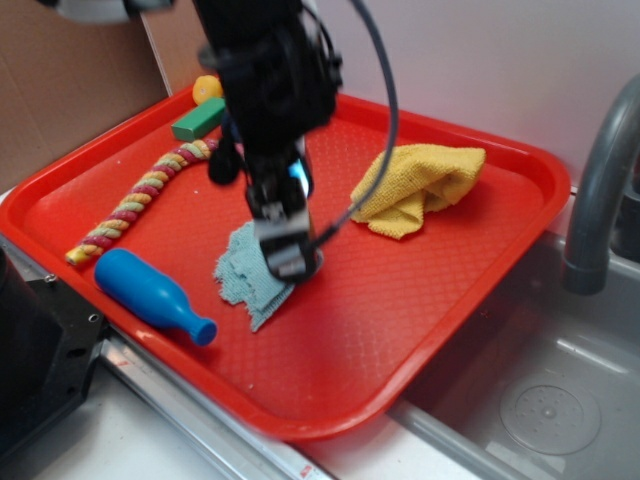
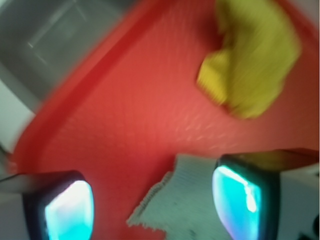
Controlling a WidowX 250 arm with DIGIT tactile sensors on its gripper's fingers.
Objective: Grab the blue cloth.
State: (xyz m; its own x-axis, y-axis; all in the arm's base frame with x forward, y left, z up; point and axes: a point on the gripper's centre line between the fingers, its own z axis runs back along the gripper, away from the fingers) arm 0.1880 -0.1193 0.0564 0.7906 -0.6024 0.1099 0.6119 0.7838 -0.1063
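The gripper [image 1: 285, 250], jaws apart, hangs over the blue cloth [image 1: 250, 280] (on the red tray [image 1: 420, 330]).

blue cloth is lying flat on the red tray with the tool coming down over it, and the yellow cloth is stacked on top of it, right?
Not quite. The yellow cloth is not on top of the blue cloth; it lies apart from it on the red tray, with bare tray between them, as both the exterior and wrist views show. The rest holds: the blue cloth lies flat, with the tool over it.
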